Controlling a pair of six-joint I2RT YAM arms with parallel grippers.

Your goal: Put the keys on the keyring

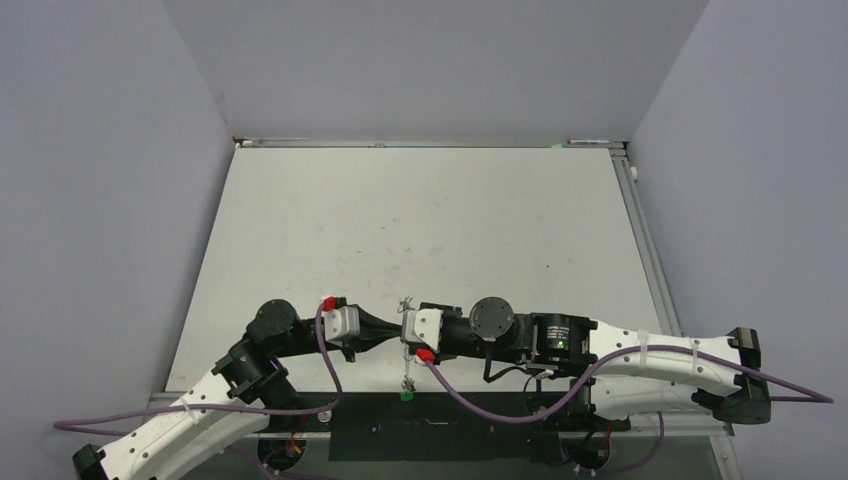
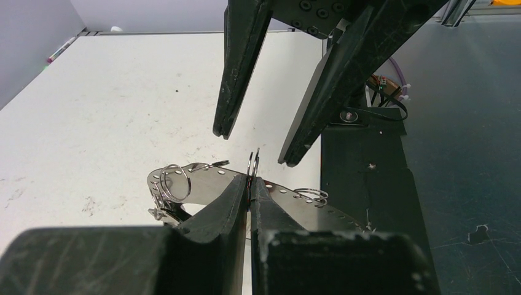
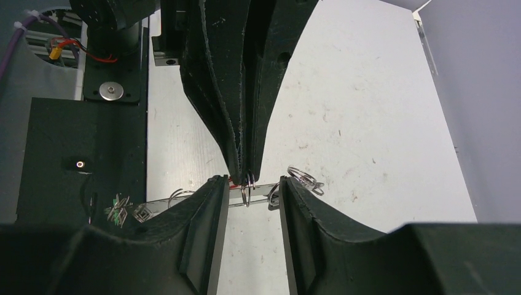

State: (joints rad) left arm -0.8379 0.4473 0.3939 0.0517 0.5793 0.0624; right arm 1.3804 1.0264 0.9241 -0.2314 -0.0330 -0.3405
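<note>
The keyring [image 2: 203, 183] is a silvery perforated band bent into a loop, with several small split rings on it. My left gripper [image 2: 250, 181] is shut on one upright split ring [image 2: 252, 163] of it and holds it above the table's near edge. My right gripper [image 3: 254, 187] is open, with one finger on each side of that ring [image 3: 247, 195] and of the left fingertips, not touching it. A key with a green tag [image 3: 115, 209] hangs from the band's end; it also shows in the top view [image 1: 405, 395]. A red sliver [image 3: 233, 183] shows by the left fingertips. No other key can be made out.
Both grippers [image 1: 398, 332] meet tip to tip over the near edge of the white table [image 1: 430, 230]. A black base plate [image 2: 430, 184] with cables lies just below them. Grey walls stand on the left, right and far sides.
</note>
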